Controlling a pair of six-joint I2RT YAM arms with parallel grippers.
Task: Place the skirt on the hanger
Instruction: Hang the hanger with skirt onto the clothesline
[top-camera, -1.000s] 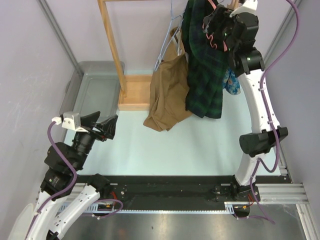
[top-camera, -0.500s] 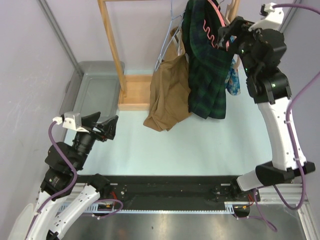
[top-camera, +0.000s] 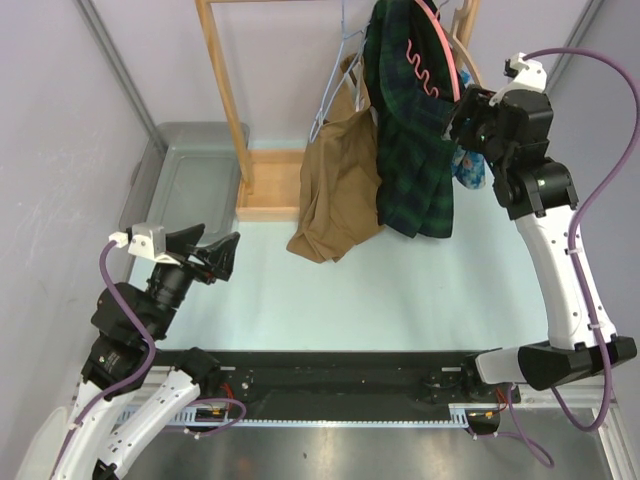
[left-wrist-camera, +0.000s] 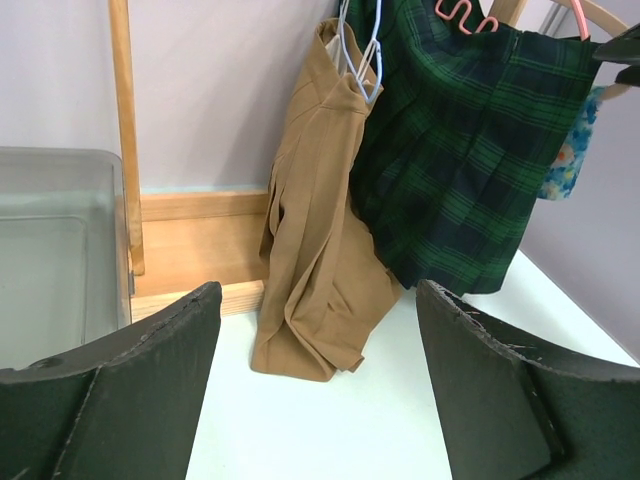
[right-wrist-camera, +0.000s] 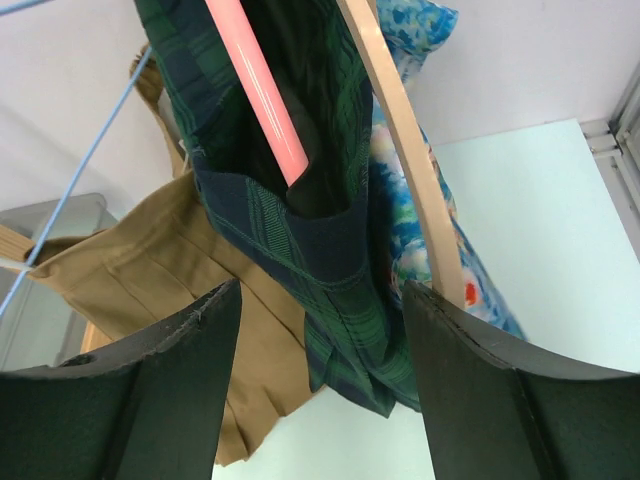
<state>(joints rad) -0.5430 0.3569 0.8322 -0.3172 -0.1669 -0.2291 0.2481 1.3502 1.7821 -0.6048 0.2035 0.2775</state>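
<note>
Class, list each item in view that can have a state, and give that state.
plaid skirt: hanging on the pink hanger
tan garment: hanging, hem resting on the table
floral garment: hanging beside the plaid skirt
bin: looks empty
left gripper: open, holding nothing
right gripper: open, by the plaid skirt

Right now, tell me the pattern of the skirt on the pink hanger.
The skirt is green-and-navy plaid, clearest in left wrist view.

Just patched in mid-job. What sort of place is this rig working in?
Most likely a lab test cell, not a real closet: a wooden rack stands on a pale table, hung with a green plaid skirt and a tan garment, with a grey bin beside it and bare walls around.
</note>
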